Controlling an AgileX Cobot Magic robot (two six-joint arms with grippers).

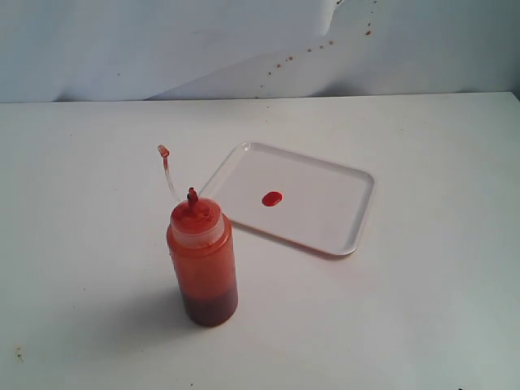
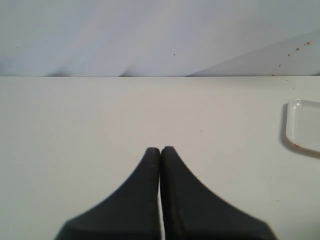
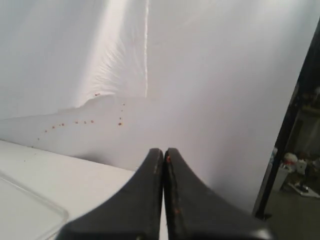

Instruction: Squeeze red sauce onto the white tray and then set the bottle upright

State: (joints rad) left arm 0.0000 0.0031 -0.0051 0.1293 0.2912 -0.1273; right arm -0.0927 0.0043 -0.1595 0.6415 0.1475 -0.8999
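Observation:
The bottle (image 1: 203,264) stands upright on the white table, orange-red, with its nozzle up and its cap strap arching to the upper left. Just behind and to its right lies the white tray (image 1: 325,175), carrying a small oval blob of red sauce (image 1: 271,198). Neither arm appears in the exterior view. My left gripper (image 2: 160,149) is shut with nothing between its fingers, above bare table; a corner of the white tray (image 2: 305,125) shows at the edge of its view. My right gripper (image 3: 163,150) is also shut and empty, facing the backdrop, with the white tray's corner (image 3: 30,215) below it.
A white backdrop (image 1: 244,41) with small red splatter spots (image 1: 309,50) stands behind the table. The right wrist view shows a dark upright post (image 3: 290,125) and clutter beyond the table's edge.

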